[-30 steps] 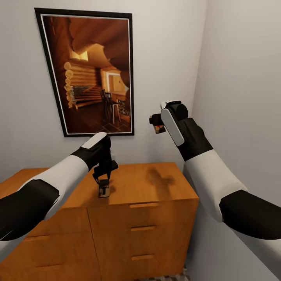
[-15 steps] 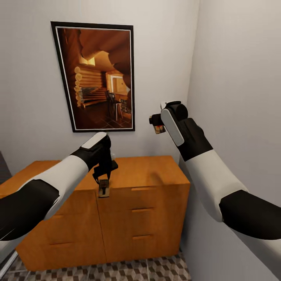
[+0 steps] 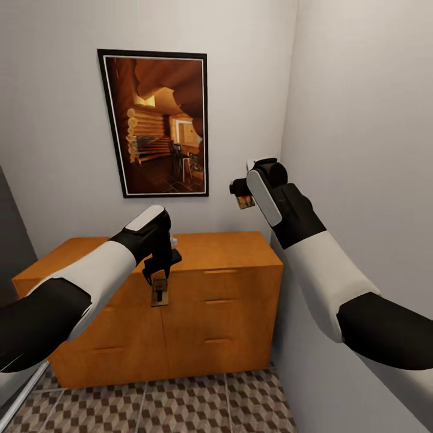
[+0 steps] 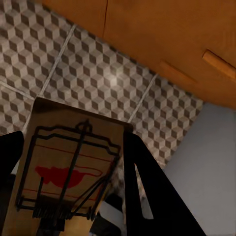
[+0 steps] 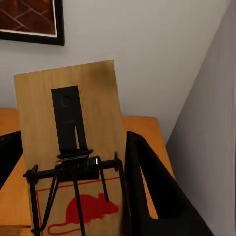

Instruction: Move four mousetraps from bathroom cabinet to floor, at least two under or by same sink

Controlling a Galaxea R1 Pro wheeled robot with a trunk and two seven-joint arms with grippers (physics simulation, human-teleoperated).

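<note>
My left gripper (image 3: 159,282) is shut on a tan mousetrap (image 3: 159,291) with dark wire and a red mouse print (image 4: 69,167), and holds it in the air in front of the cabinet (image 3: 228,313). My right gripper (image 3: 240,193) is raised before the wall and is shut on a second mousetrap (image 3: 245,201), seen close in the right wrist view (image 5: 73,147). The orange-brown cabinet stands against the back wall in the corner. The cube-pattern bathroom floor (image 3: 180,403) lies below it, also seen in the left wrist view (image 4: 98,73). The sink is out of view.
A dark-framed log-cabin picture (image 3: 161,123) hangs on the wall above the cabinet. A grey wall (image 3: 361,132) runs close along the right side. A dark panel (image 3: 9,240) stands at the left edge.
The view has pulled back from the cabinet, so more of its drawer fronts and the tiled floor show. Both grippers keep their mousetraps in the same pose.
</note>
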